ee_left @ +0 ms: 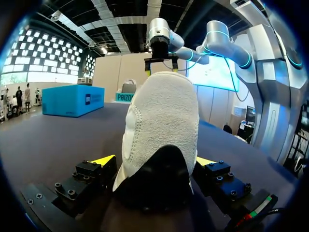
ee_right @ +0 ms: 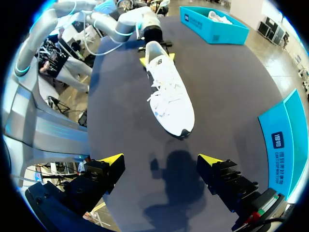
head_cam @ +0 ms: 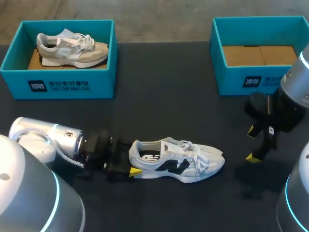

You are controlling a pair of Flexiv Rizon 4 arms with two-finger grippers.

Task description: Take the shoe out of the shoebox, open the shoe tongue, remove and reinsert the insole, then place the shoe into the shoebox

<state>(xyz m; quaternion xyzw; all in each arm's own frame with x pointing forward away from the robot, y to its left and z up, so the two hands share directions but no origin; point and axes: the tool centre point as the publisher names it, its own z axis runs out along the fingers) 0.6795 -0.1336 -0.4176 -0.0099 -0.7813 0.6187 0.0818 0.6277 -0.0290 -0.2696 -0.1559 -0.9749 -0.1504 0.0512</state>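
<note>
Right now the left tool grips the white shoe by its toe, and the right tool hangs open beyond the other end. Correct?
No. The left tool is open around the white shoe's heel, not gripping its toe; the left wrist view shows the heel between its open fingers. The right tool does hang open beyond the other end.

Shoe (head_cam: 176, 162) on table (head_cam: 164, 106), left gripper (head_cam: 131, 163) seemingly around heel
</note>
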